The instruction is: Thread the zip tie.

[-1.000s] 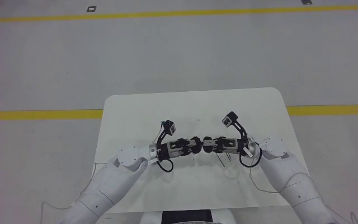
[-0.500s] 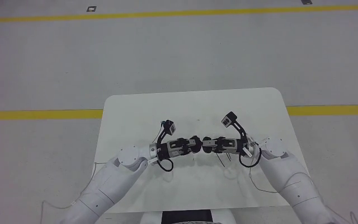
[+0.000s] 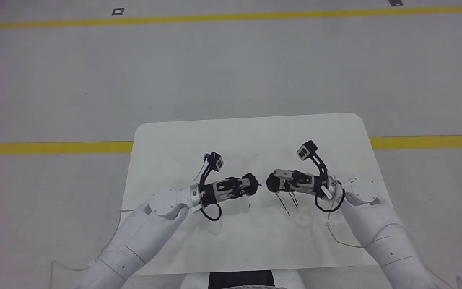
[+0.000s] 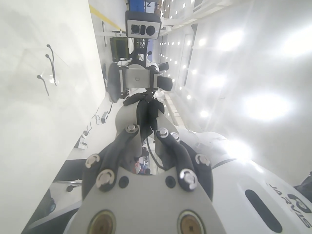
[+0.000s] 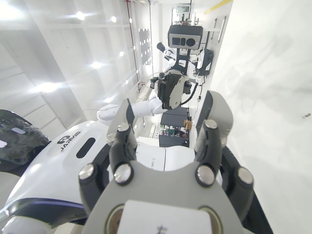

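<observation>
Hovering over the middle of the white table (image 3: 180,144), the two arms point at each other, their tips near but apart. The left pincer (image 3: 250,182) has its fingers pressed together. In the left wrist view the dark fingertips (image 4: 146,110) meet in one black mass, and whether a tie is nipped between them cannot be told. The right pincer (image 3: 273,180) is spread. In the right wrist view its fingers (image 5: 217,108) stand well apart, and the left pincer shows through the gap, farther off.

Three black zip ties (image 4: 51,65) lie loose on the table, close together and roughly side by side, each with a small head at one end. From above, the zip ties (image 3: 289,205) show as thin dark lines just on the robot's side of the right pincer, touching neither pincer. A small dark speck (image 5: 306,116) also lies on the table, too small to tell what it is.

Each arm carries a small black box on a stalk above its wrist: the left wrist camera (image 3: 214,159) and the right wrist camera (image 3: 307,150).

The table stands on a pale grey floor (image 3: 72,72) crossed by two yellow lines (image 3: 231,16), the nearer one meeting the table's two sides.
</observation>
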You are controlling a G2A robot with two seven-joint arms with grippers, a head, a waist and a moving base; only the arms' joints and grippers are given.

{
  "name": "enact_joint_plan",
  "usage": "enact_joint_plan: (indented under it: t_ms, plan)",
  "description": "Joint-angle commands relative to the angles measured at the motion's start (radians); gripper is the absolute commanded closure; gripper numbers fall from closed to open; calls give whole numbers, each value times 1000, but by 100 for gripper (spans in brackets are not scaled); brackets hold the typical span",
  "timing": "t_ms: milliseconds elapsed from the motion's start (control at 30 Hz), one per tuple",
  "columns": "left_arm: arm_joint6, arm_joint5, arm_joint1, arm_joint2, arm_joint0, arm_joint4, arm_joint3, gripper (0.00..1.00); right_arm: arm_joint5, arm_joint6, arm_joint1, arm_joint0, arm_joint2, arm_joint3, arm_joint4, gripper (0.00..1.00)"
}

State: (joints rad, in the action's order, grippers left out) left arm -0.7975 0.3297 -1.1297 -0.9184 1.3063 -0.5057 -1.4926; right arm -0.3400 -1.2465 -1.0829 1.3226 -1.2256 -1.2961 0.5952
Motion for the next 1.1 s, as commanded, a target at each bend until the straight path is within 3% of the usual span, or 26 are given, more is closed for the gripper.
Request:
enact_joint_plan:
  t_ms: [0, 333, 433, 533, 767, 967, 1067]
  plan:
    - [7, 10, 2, -6, 4, 41, -24, 100, 0, 8, 3, 5, -17, -3, -7, 0]
    - [13, 3, 3, -5, 15, 58, -35, 100, 0, 8, 6, 10, -34, -9, -8, 0]
    - [52, 10, 4, -14, 16, 105, -47, 100, 0, 8, 6, 10, -34, -9, -8, 0]
    - [74, 10, 7, -55, 39, 156, -82, 100, 3, 54, 16, 13, -49, -28, -129, 0]
    - [172, 10, 11, -140, 115, 410, -159, 100, 61, 58, 45, 25, -85, -105, -393, 0]
    - [304, 10, 21, -103, 135, 701, -212, 100, 91, 61, 58, 26, -75, -168, -560, 0]
    - [304, 10, 21, -103, 135, 701, -212, 100, 76, 93, 59, 30, -79, -185, -569, 0]
